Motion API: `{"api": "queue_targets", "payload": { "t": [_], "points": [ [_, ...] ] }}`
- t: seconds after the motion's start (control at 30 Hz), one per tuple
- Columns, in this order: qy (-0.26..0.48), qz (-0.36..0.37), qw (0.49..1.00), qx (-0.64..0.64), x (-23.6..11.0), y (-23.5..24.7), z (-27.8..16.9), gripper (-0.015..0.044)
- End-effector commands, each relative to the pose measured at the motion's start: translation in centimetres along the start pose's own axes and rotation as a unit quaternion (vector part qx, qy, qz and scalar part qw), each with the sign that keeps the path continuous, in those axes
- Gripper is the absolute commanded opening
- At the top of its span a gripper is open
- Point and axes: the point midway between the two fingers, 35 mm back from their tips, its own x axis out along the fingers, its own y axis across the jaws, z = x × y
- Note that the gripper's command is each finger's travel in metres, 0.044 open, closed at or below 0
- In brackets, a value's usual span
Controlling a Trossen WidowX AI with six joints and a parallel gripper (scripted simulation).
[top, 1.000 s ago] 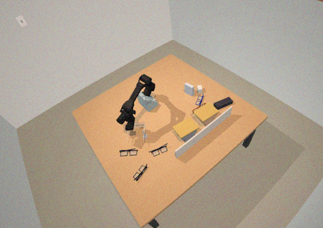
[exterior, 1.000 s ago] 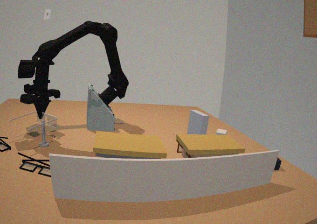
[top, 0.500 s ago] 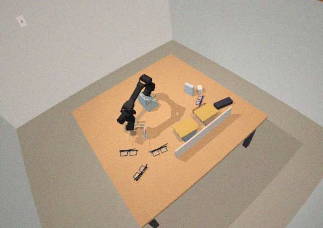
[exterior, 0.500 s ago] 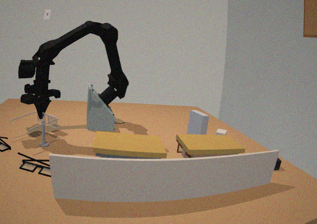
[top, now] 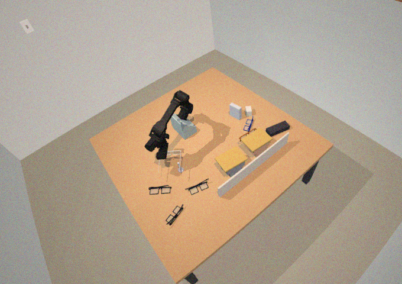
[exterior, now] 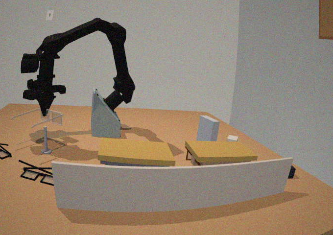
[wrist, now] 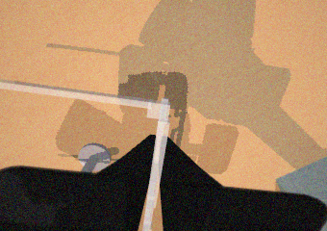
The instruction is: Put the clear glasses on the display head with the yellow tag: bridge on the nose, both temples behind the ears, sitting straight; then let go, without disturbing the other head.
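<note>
Holding the clear glasses (exterior: 51, 117) by the front frame, the gripper (exterior: 44, 112) has its jaws pinched nearly shut on the thin rim, and the arm (exterior: 89, 29) carries them in the air with the temples trailing level toward the left of the exterior view. That grip near the lens corner (seen from the wrist as a pale bar running up between the fingers) leaves both temples free, which I judge is what seating them behind ears will need.

Just below stands a small grey post (exterior: 45, 140) on a round foot, likely the stand the pair came from; the glasses hang above it, apart.

No head or yellow tag can be made out. Two yellow-topped blocks (exterior: 135, 152) sit behind a long white curved screen (exterior: 169, 185), and the heads may be hidden under or behind these.

Three black pairs (top: 159, 190) lie on the table (top: 208, 231) near the arm, a blue pair (top: 248, 124) leans beyond the blocks, and a grey wedge (exterior: 103, 119) stands by the arm's base. Any carry toward the blocks need not pass the wedge or clear the screen.
</note>
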Motion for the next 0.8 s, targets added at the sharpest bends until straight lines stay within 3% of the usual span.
{"api": "queue_targets", "payload": {
  "t": [0.0,0.23,0.77],
  "points": [
    [-0.004,0.006,1.000,-0.005,-2.7,0.1,-0.2,0.0000],
    [-0.017,0.007,1.000,-0.003,-3.2,0.2,-1.0,0.0000],
    [-0.127,0.033,0.991,0.006,-6.7,0.5,-10.3,0.0000]
  ]
}}
